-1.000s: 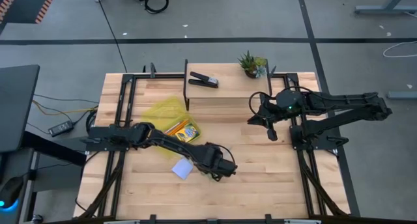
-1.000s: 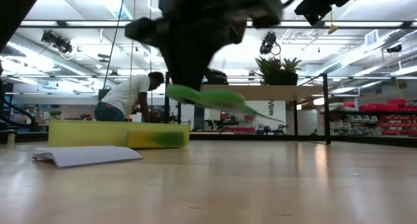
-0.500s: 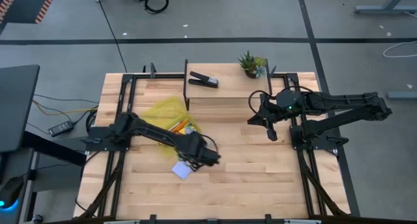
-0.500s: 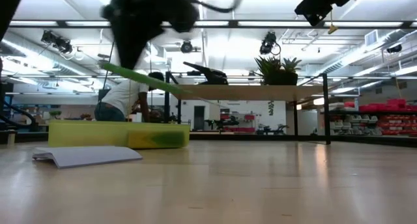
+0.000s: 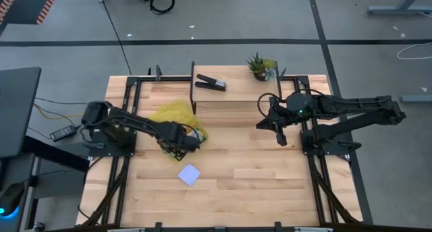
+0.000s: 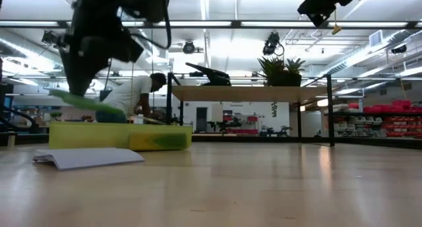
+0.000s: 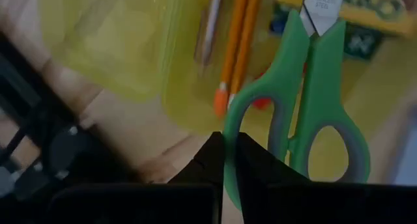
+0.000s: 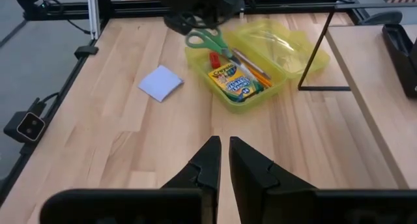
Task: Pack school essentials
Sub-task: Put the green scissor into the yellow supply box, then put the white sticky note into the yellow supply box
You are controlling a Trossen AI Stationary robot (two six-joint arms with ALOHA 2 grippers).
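Observation:
My left gripper is shut on the green-handled scissors and holds them over the open yellow case. The case holds the crayon box, orange pencils and a small red eraser. The pale blue notepad lies flat on the table near the case. My right gripper hangs shut above the table's right side and touches nothing. My left gripper pinches the rim of one handle loop of the scissors between its two fingers, coming from above and pointing steeply down. The scissors are lifted clear of the table, lying slightly tilted, blades reaching over the crayon box.
A black stapler and a small potted plant stand on the raised shelf at the far edge. A thin black frame post stands beside the case's open lid. A person works in the room beyond.
My left gripper has travelled from the table's middle toward the left and far edges, carrying the scissors. They have stayed in its hold, clear of the table, passing over the notepad and ending above the yellow case.

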